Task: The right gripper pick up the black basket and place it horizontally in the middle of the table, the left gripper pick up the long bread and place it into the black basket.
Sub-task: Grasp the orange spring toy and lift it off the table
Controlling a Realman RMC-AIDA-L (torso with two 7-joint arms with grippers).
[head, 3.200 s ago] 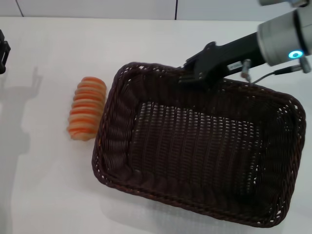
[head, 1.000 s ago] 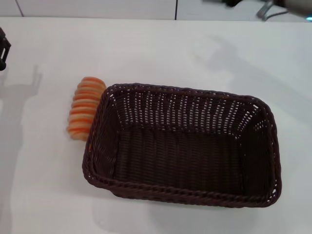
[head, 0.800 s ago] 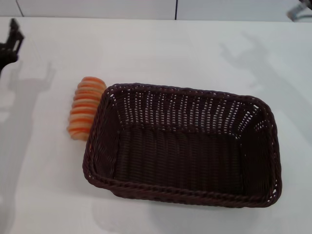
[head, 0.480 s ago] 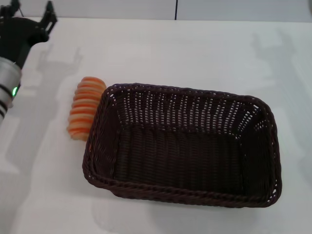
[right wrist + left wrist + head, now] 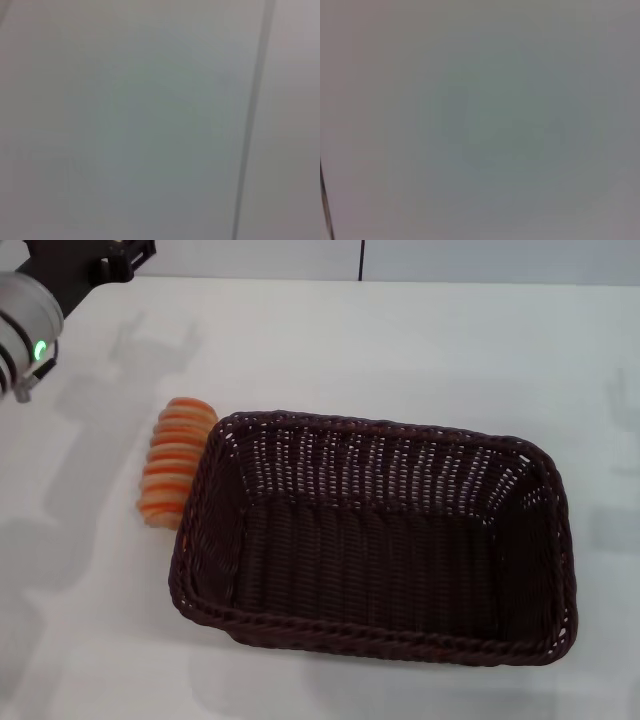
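The black basket (image 5: 375, 550) lies lengthwise across the middle of the white table (image 5: 400, 350), open side up and empty. The long bread (image 5: 177, 461), striped orange and cream, lies on the table at the basket's left end, touching its rim. My left gripper (image 5: 95, 252) is at the far left corner, high above the table and well behind the bread. It is cut off by the picture's top edge, and its shadow (image 5: 158, 338) shows two spread fingers holding nothing. The right gripper is out of view. Both wrist views show only a blank pale surface.
The left arm's silver cuff with its green ring light (image 5: 40, 348) hangs over the table's far left. A wall seam (image 5: 361, 260) runs behind the table's back edge. Bare tabletop lies behind the basket and to the left of the bread.
The right gripper set the basket down flat, let go and left the view to the upper right. The left arm has swung in from the left edge toward the far left corner.
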